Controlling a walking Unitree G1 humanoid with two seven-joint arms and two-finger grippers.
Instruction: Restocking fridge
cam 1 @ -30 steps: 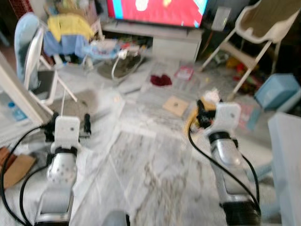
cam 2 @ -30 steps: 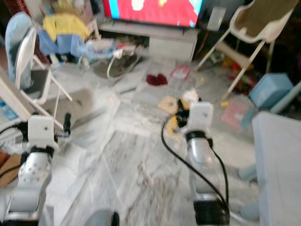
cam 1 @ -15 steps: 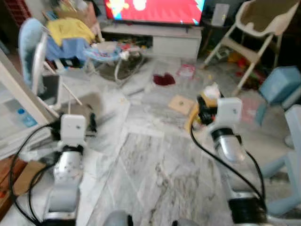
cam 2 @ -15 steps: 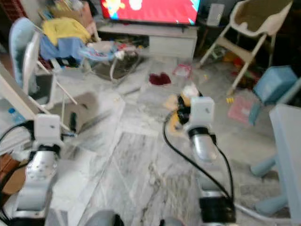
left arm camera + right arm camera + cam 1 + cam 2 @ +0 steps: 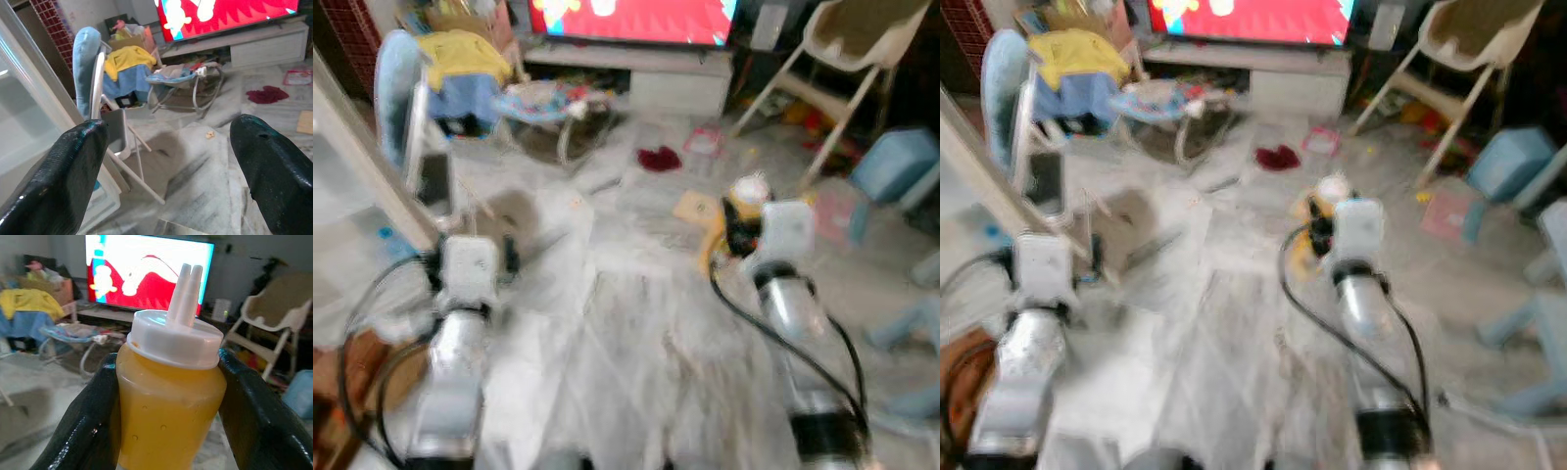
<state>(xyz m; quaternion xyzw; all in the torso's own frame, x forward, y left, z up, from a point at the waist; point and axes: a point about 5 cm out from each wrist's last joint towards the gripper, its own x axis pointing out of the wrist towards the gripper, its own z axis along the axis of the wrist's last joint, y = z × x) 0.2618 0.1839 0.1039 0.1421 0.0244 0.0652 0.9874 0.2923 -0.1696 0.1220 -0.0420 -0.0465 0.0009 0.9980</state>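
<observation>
Right gripper [image 5: 166, 396] pinches a full yellow sauce bottle [image 5: 168, 404] by its body; likely squeezable and slippery. Left gripper [image 5: 166, 166] hangs spread, empty.

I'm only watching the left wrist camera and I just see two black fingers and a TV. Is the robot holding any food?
Observer: Yes. The right gripper is shut on a squeeze bottle of yellow-orange sauce.
Operator: Does it have a lid?
Observer: It has a white cap with a twin nozzle pointing up.
Operator: Where's that arm?
Observer: The right arm is held out in front over the marble floor, with the bottle upright.
</observation>
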